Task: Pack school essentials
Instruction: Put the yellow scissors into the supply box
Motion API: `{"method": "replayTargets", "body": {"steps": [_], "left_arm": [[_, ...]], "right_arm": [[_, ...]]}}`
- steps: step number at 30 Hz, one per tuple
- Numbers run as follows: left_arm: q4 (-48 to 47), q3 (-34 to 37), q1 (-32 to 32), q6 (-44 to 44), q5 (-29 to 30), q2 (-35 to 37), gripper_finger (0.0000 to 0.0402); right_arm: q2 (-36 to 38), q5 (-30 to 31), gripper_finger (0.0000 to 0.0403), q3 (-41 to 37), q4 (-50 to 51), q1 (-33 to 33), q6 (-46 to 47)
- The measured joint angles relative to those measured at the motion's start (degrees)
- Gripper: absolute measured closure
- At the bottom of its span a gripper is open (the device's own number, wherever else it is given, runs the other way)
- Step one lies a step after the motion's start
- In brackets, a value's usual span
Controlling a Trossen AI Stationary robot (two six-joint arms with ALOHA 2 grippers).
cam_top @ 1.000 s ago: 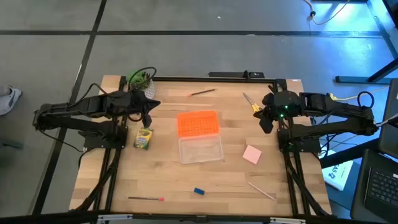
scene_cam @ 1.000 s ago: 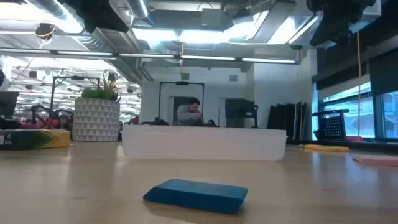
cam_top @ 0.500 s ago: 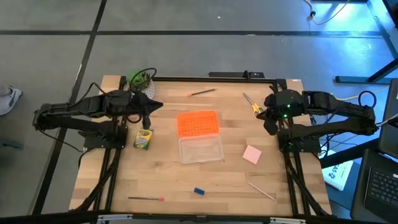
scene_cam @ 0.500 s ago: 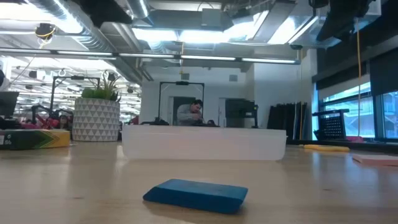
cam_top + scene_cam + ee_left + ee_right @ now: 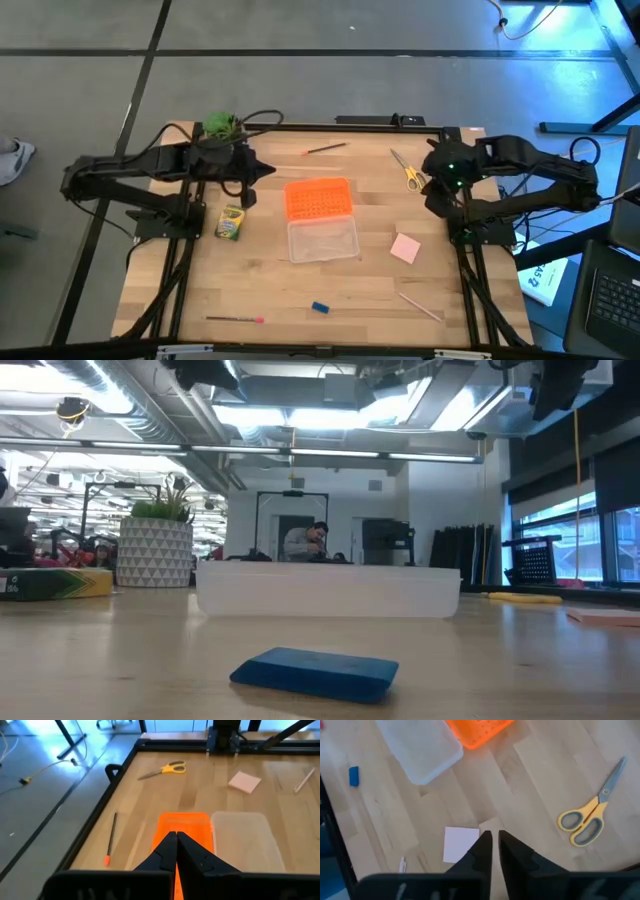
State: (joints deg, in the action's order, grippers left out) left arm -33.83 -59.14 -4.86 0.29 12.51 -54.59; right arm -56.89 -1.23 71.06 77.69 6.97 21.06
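High view: my right gripper [image 5: 432, 203], fingers nearly together and empty, hovers right of centre; scissors [image 5: 409, 169] lie flat, upper right. Risk: so narrow, it would skid them across the desk [image 5: 260, 290].

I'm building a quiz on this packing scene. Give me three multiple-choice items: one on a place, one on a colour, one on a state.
1. Where do the scissors lie?
A. Inside the clear box
B. On the table near the right gripper
C. Beside the crayon box

2. What colour is the lid?
A. Orange
B. Blue
C. Green

3. What is in the clear box?
A. The pink pad
B. The blue block
C. Nothing

Answers:
1. B: the high view shows them on bare wood by the right gripper, far from the crayon box.
2. A: it is bright orange, lying off the box beside it.
3. C: the pad and block lie on the table outside it.
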Motion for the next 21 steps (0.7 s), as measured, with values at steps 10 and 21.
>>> {"method": "replayTargets", "body": {"steps": [10, 21], "left_arm": [[-1.5, -3.7, 0.0, -0.1, 0.0, -3.9, 0.0387], [-1.5, -3.7, 0.2, -1.7, 0.0, -4.0, 0.0385]], "right_arm": [[-6.2, 0.5, 0.0238, -0.1, 0.3, 6.0, 5.7], [-18.2, -3.4, 0.0184, -0.2, 0.5, 16.1, 0.9]]}}
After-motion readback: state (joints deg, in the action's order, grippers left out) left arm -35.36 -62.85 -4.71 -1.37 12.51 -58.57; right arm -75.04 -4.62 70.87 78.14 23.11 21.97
